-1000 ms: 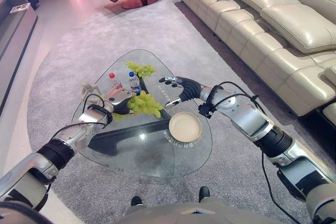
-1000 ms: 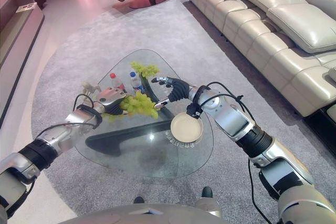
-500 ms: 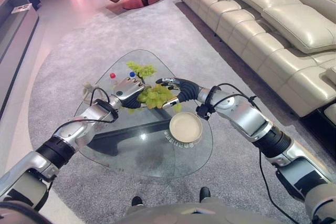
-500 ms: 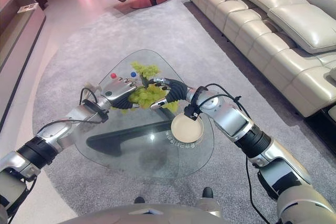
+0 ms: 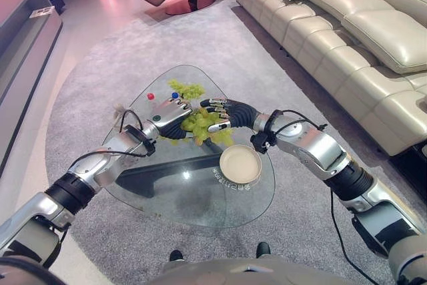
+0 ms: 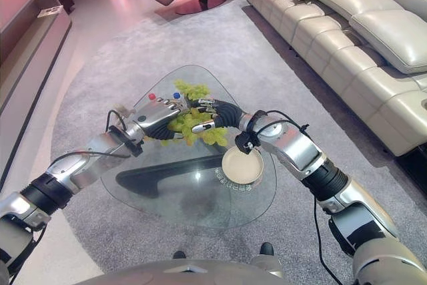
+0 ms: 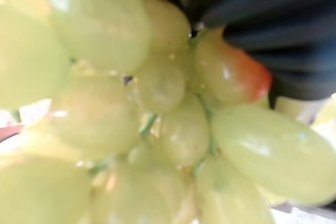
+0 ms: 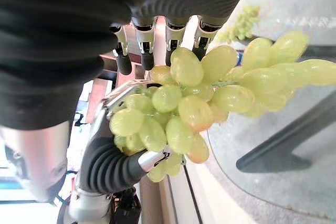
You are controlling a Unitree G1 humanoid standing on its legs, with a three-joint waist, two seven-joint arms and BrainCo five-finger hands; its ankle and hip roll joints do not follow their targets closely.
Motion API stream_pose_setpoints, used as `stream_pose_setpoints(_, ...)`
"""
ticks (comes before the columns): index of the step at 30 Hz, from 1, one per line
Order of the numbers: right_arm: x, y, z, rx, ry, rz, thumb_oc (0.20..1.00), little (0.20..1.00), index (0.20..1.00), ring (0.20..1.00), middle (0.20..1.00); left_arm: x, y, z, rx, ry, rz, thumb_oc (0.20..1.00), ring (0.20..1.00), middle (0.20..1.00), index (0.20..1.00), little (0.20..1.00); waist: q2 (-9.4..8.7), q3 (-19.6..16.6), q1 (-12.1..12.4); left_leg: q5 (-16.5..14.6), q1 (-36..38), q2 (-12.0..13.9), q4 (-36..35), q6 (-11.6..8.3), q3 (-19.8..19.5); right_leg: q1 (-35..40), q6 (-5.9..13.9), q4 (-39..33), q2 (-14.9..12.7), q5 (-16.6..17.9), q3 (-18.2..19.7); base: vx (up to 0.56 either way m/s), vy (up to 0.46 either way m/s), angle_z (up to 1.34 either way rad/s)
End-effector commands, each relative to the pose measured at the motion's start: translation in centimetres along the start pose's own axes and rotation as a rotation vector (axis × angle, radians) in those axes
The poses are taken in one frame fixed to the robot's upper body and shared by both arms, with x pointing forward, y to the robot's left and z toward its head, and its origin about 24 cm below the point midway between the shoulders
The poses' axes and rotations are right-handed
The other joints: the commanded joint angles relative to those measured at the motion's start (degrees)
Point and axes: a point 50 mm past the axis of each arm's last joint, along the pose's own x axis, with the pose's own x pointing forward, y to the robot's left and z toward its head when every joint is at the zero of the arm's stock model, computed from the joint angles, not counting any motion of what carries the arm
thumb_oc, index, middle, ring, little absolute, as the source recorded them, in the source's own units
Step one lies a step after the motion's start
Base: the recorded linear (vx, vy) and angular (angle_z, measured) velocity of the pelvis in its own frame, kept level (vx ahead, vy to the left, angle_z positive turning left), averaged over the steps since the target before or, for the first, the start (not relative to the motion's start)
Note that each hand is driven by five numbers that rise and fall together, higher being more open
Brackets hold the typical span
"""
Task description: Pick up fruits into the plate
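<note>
A bunch of green grapes (image 5: pixel 205 123) sits just left of the frame's centre in the left eye view, held in the left hand above the glass coffee table (image 5: pixel 173 195). The left hand (image 5: pixel 168 113) comes in from the lower left and lies against the bunch's left side, its silver fingers curled around the far side of the fruit; in the right wrist view its dark palm cradles the grapes from below. The right hand (image 5: pixel 223 113) reaches in from the right, its fingers and thumb open around the bunch's right side, not gripping it; in the right wrist view its dark-tipped fingers (image 8: pixel 157 45) rest on the topmost grapes. In the left wrist view the pale green grapes sit pressed close to the camera. A round beige plate (image 5: pixel 240 164) lies on the glass just below and to the right of the bunch, bare of fruit. A second green bunch (image 5: pixel 190 89) rests on the table's far end, beside two bottle caps, one red (image 5: pixel 151 96) and one blue (image 5: pixel 175 95).
</note>
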Motion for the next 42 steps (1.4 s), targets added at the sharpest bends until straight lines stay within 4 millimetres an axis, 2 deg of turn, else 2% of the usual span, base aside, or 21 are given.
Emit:
stream_pose_setpoints(1,1.3,4.3,1.9,0.03,-0.119,0.222,1.0,1.0,1.0,1.0,1.0,2.0,8.1,0.8,-0.022,-0.096,0.3,0.2,0.2,0.2,0.2,0.2,-2.31,-1.5,0.4,-5.5,-0.1,-0.2,1.7,0.77,1.2,1.6,2.89,2.1,-3.4,-3.7,-2.9,0.0,0.0,0.0)
stream_pose_setpoints(7,0.9,4.4,1.1,0.021,-0.062,0.273,1.0,1.0,1.0,1.0,1.0,1.5,9.7,1.1,0.044,-0.146,0.333,0.2,0.2,0.2,0.2,0.2,-2.29,-1.5,0.2,-5.4,-0.1,-0.4,1.4,0.81,0.8,1.5,2.83,2.2,-3.3,-3.7,-2.4,0.0,0.0,0.0)
stream_pose_setpoints(16,0.5,3.8,0.4,0.025,0.005,0.319,1.0,1.0,1.0,1.0,1.0,1.1,12.8,-0.3,0.044,-0.106,0.368,0.2,0.2,0.2,0.2,0.2,-2.28,-2.0,0.0,-5.1,-0.1,-0.4,1.3,0.65,0.7,1.6,2.68,2.1,-3.2,-3.6,-2.2,0.0,0.0,0.0)
stream_pose_setpoints(26,1.0,4.5,0.1,0.068,0.039,0.347,1.0,1.0,1.0,1.0,1.0,1.8,12.9,-0.6,0.009,-0.029,0.396,0.2,0.2,0.2,0.2,0.2,-2.57,-2.2,0.3,-5.3,0.1,-0.5,1.2,0.73,0.1,2.0,2.52,2.1,-3.2,-4.0,-2.3,0.0,0.0,0.0)
stream_pose_setpoints(35,2.2,7.0,-0.6,0.248,0.056,0.448,1.0,1.0,1.0,1.0,1.0,2.5,12.4,-0.1,-0.017,-0.002,0.541,0.2,0.2,0.2,0.2,0.2,-3.05,-2.4,0.6,-5.5,0.5,-0.3,1.2,0.79,0.0,2.4,2.38,2.0,-3.2,-4.1,-2.5,0.0,-0.002,0.0)
stream_pose_setpoints(36,2.3,7.4,-0.5,0.275,0.053,0.456,0.859,0.859,0.859,0.859,0.859,2.6,12.3,-0.1,-0.027,0.002,0.545,0.2,0.2,0.2,0.2,0.2,-3.11,-2.4,0.6,-5.5,0.5,-0.4,1.2,0.79,0.0,2.4,2.36,2.0,-3.2,-4.1,-2.5,0.01,-0.014,0.04)
stream_pose_setpoints(38,2.5,8.0,-0.4,0.312,0.043,0.463,0.26,0.26,0.26,0.26,0.26,2.9,12.0,0.1,-0.023,0.004,0.553,0.2,0.2,0.2,0.2,0.2,-3.13,-2.4,0.7,-5.5,0.5,-0.4,1.2,0.73,-0.1,2.4,2.4,2.0,-3.2,-4.1,-2.6,0.0,0.0,0.0)
stream_pose_setpoints(39,2.7,8.3,-0.2,0.322,0.032,0.467,0.2,0.2,0.2,0.2,0.2,3.1,11.7,0.2,-0.028,0.001,0.551,0.2,0.2,0.2,0.2,0.2,-3.17,-2.4,0.6,-5.6,0.5,-0.4,1.2,0.76,-0.1,2.4,2.41,2.1,-3.1,-4.1,-2.6,0.0,0.0,0.0)
stream_pose_setpoints(42,2.9,8.7,0.2,0.366,0.01,0.472,0.2,0.2,0.2,0.2,0.2,3.5,11.2,0.7,-0.032,-0.007,0.548,0.2,0.2,0.2,0.2,0.2,-3.29,-2.3,0.6,-5.6,0.5,-0.4,1.2,0.77,-0.3,2.3,2.36,2.1,-3.0,-4.2,-2.4,0.0,0.0,0.0)
